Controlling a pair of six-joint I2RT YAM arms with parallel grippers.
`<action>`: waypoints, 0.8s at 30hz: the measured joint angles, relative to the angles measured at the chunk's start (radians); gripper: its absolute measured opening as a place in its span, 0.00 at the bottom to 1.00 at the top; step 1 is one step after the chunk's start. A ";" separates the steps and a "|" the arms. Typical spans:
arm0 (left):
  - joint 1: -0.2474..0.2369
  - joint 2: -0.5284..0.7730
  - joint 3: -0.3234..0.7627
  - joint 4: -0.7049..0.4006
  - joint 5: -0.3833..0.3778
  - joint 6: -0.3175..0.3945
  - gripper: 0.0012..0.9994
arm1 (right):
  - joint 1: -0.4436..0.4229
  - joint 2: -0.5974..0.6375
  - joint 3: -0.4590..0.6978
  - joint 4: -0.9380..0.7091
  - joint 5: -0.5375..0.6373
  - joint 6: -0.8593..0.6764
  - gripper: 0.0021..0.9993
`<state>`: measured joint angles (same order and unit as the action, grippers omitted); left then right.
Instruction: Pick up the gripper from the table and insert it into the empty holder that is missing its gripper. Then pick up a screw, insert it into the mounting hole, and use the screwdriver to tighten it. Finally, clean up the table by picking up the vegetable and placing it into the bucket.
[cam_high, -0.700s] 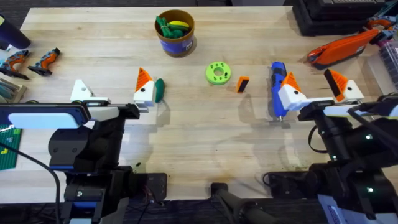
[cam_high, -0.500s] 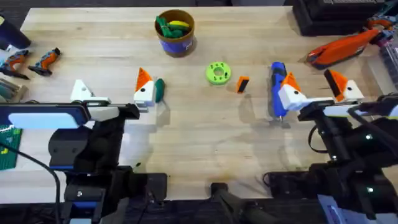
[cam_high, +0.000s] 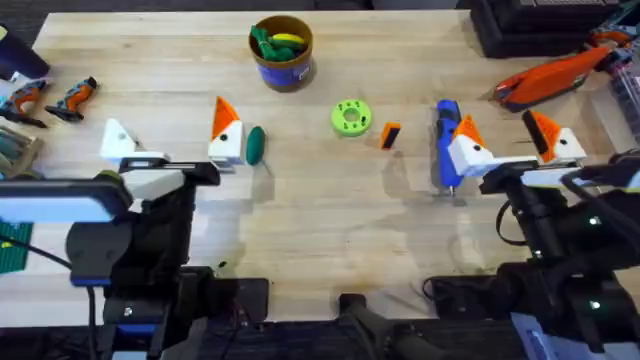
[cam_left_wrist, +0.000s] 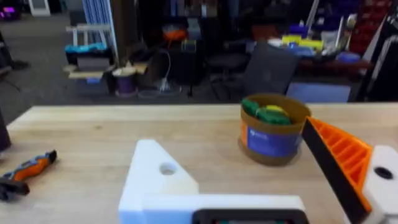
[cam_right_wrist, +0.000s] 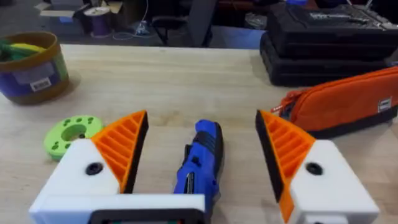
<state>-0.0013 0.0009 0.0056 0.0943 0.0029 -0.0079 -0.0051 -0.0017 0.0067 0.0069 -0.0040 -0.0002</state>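
So the loose orange gripper (cam_high: 390, 135) is sitting on the table (cam_high: 330, 230) roughly mid-way across, just beside the lime-green disc (cam_high: 350, 118), standing on its own and touching nothing. It's tipped a bit, long axis running mostly away from the arm bases. The right gripper (cam_high: 508, 140) looks nearer to it: the tip lies off to that gripper's left, with the blue screwdriver (cam_high: 445, 140) between them, body lying front-to-back under the right fingers. Right fingers are spread wide, holding nothing, both with orange tips. The left gripper (cam_high: 170, 140) is spread too and empty, and its outer holder (cam_left_wrist: 158, 180) is bare white with an open mounting hole, so that's the seat to fill. The dark green vegetable (cam_high: 255, 144) lies just beside the left gripper's tipped finger. The bucket (cam_high: 282, 52) at the far edge already has green and yellow items in it.
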 joint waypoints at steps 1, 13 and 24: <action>0.000 0.000 0.000 0.024 0.000 -0.002 0.99 | 0.000 0.000 0.000 0.010 0.000 0.000 0.99; 0.000 0.007 0.203 -0.093 -0.030 -0.053 0.99 | 0.000 0.022 0.271 -0.151 0.000 0.000 0.99; 0.000 0.326 0.634 -0.455 -0.079 -0.049 0.99 | 0.000 0.397 0.745 -0.524 0.000 0.000 0.99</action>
<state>-0.0013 0.3269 0.6393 -0.3609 -0.0757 -0.0565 -0.0049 0.3949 0.7518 -0.5174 -0.0042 -0.0006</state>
